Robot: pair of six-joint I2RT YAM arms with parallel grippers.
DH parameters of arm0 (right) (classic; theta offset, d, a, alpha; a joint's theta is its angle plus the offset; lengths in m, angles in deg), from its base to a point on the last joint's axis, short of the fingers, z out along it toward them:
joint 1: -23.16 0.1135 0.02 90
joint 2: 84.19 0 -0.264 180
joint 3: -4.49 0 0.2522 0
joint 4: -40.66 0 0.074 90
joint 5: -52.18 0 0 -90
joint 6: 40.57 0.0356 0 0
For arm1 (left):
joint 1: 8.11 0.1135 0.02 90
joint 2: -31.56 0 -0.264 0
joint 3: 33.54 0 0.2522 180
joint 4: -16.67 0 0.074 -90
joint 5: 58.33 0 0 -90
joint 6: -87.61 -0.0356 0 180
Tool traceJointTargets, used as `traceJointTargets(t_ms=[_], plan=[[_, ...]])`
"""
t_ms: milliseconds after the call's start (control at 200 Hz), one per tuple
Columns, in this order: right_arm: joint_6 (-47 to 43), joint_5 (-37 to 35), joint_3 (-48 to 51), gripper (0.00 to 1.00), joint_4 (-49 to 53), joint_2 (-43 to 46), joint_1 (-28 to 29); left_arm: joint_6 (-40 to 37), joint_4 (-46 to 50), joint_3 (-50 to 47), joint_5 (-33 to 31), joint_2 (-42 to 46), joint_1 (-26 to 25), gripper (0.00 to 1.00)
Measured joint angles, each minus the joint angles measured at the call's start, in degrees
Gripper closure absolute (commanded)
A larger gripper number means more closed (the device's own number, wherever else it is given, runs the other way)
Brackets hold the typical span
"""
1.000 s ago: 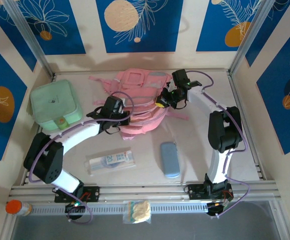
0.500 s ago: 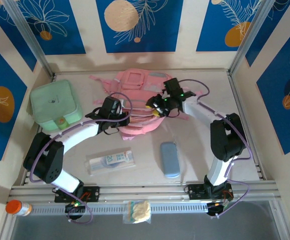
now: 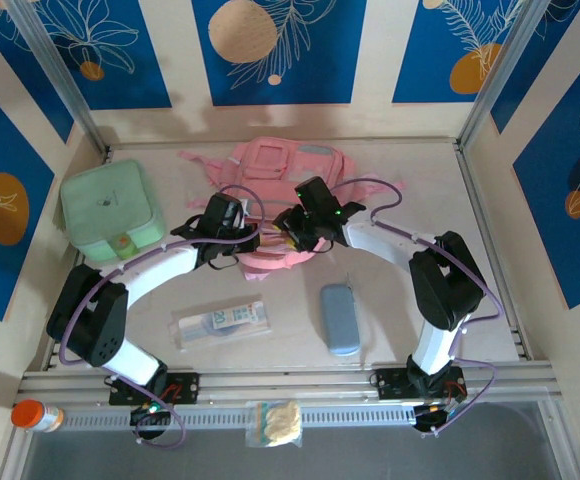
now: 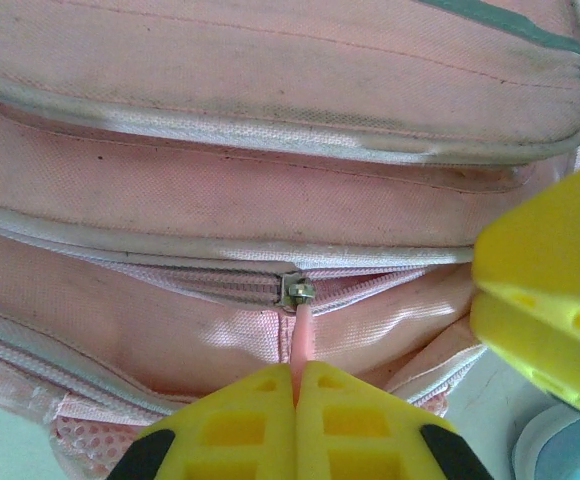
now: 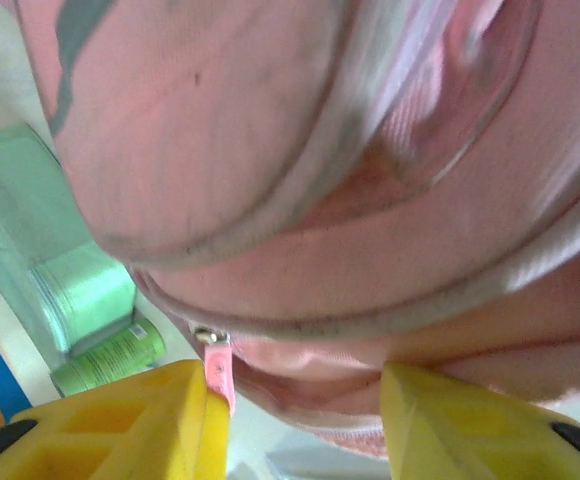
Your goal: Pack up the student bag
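Note:
The pink student bag (image 3: 270,160) lies at the back middle of the table, and both arms reach onto its near side. My left gripper (image 4: 298,372) is shut on the pink zip pull (image 4: 303,335) that hangs from a metal slider (image 4: 297,291); from above it sits at the bag's near left (image 3: 257,238). My right gripper (image 5: 305,410) is open against the bag's lower edge (image 5: 300,300), and the same pink zip pull (image 5: 218,372) is close by its left finger (image 5: 150,420). From above, the right gripper (image 3: 290,230) is close beside the left one.
A mint-green lidded case (image 3: 110,210) stands left of the bag. Nearer the front lie a clear pouch with a tube (image 3: 222,322) and a blue-grey case (image 3: 340,318). An orange-capped bottle (image 3: 30,415) and a snack packet (image 3: 275,422) sit by the front rail.
My right arm has swung left and nearer, from the bag's right side to its near edge, and its jaws have opened. The left gripper has stayed shut on its zip pull.

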Motion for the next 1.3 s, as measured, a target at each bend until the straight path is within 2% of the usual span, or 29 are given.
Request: traceJointTargets(t_ms=[85, 210, 330, 415, 540, 630, 755, 915, 980, 1065, 1221, 1301], plan=[[0.6, -1.3, -0.9, 0.56, -0.2, -1.0, -0.1, 0.0, 0.0, 0.0, 0.0, 0.0, 0.0, 1.0], [1.8, -2.3, -3.2, 0.47, 0.7, -3.4, 0.5, 0.0, -0.3, 0.0, 0.0, 0.0, 0.0, 1.0], [2.4, -4.0, -4.2, 0.48, 0.8, -5.7, 1.8, 0.0, -0.4, 0.0, 0.0, 0.0, 0.0, 1.0], [2.6, -6.0, -5.0, 0.57, 1.1, -6.5, 2.9, 0.0, -0.3, 0.0, 0.0, 0.0, 0.0, 1.0], [3.1, -7.8, -6.3, 0.82, 2.3, -7.5, 3.2, 0.0, 0.1, 0.0, -0.1, 0.1, 0.0, 1.0], [-0.7, -7.8, -8.9, 1.0, 4.2, -8.7, 3.1, -0.2, 0.3, -0.2, -0.7, 0.6, 0.0, 1.0], [-8.3, -7.1, -14.5, 1.0, 7.4, -10.0, 3.4, -0.5, 0.5, -2.3, -2.6, 3.2, 0.1, 1.0], [-17.4, -1.7, -11.0, 1.0, 5.9, -6.1, 3.2, -0.5, 1.9, -7.1, -3.8, 11.1, -0.3, 1.0], [-20.4, 2.8, -8.8, 1.0, 5.4, -3.8, 1.5, -0.4, 3.3, -8.6, -4.5, 13.5, -0.7, 1.0], [-24.7, 7.6, -8.6, 1.0, 6.5, -2.2, -3.8, -0.4, 7.0, -10.3, -6.8, 15.4, -0.9, 1.0], [-31.1, 12.8, -10.6, 1.0, 7.8, -2.6, -14.7, -0.4, 10.6, -11.3, -10.3, 14.9, 0.0, 1.0], [-33.4, 14.3, -11.9, 1.0, 8.2, -3.2, -17.7, -0.4, 9.9, -11.2, -10.6, 13.3, 1.3, 1.0]])
